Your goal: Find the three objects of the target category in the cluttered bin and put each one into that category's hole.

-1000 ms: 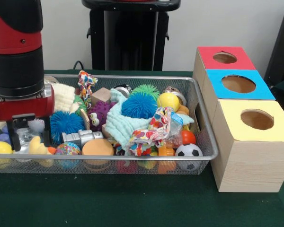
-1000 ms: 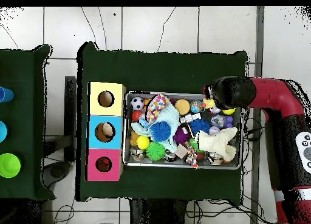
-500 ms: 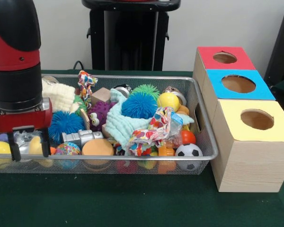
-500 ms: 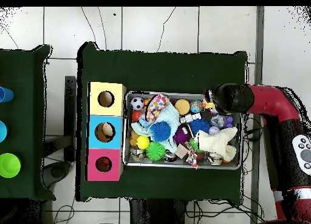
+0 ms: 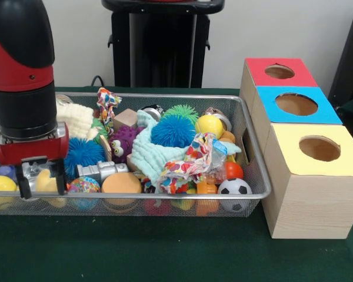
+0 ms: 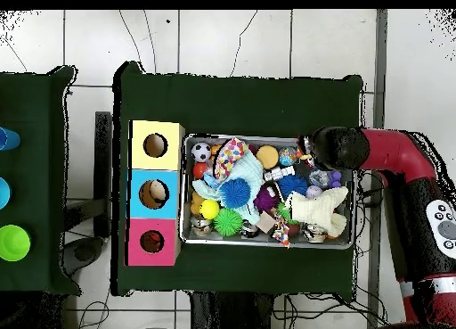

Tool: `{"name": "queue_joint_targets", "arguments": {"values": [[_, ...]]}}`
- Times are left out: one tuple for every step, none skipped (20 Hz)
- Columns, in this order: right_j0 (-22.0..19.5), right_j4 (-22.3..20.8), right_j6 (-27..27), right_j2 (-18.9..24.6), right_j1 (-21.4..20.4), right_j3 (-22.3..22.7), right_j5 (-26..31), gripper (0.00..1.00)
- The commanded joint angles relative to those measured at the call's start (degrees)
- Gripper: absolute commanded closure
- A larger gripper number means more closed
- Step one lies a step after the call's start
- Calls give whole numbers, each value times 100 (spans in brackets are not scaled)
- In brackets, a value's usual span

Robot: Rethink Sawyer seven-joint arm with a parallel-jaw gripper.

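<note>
My gripper (image 5: 43, 179) hangs low over the left front corner of the wire bin (image 5: 165, 197). Its two fingers stand apart, open, on either side of a yellow rubber duck (image 5: 46, 181), and I cannot tell whether they touch it. A yellow ball (image 5: 0, 187) lies just left of the fingers, and a speckled ball (image 5: 82, 186) and a silver toy (image 5: 103, 170) lie just right. In the overhead view the arm's wrist (image 6: 338, 147) covers the gripper at the bin's upper right corner. Three boxes stand beside the bin with a red-topped hole (image 5: 279, 71), a blue-topped hole (image 5: 296, 104) and a yellow-topped hole (image 5: 319, 148).
The bin is packed: blue spiky balls (image 5: 173, 130), a green spiky ball (image 5: 181, 111), a teal cloth (image 5: 147, 154), a purple plush (image 5: 125, 141), an orange ball (image 5: 121, 183), a soccer ball (image 5: 234, 188) and a white cloth (image 5: 75, 119). Green cloth covers the table (image 5: 165, 247).
The gripper has come down into the bin's left front corner and shifted slightly right. Its fingers now stand on either side of the yellow duck. Nothing in the bin has been lifted.
</note>
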Motion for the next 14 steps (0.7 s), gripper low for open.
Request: {"name": "queue_joint_targets", "arguments": {"values": [[-7,-153,-1121,-268,-92,785,154,0],[-21,-130,-1119,-268,-155,856,184,0],[-27,-120,-1096,-280,-215,914,199,0],[-43,-114,-1092,-285,-236,954,200,0],[-53,-119,-1087,-292,-237,982,188,0],[-66,-121,-1104,-294,-203,988,189,0],[-85,-115,-1110,-290,-192,1026,182,0],[-105,-108,-1089,-299,-185,1076,167,0],[-122,-119,-1062,-306,-201,1146,117,0],[-128,-143,-1026,-326,-198,1196,68,0],[-141,-164,-994,-336,-174,1235,11,0],[-123,-216,-940,-357,-135,1235,-76,0],[-118,-258,-900,-379,-84,1234,-146,0],[-106,-307,-875,-389,-4,1191,-224,0]]}}
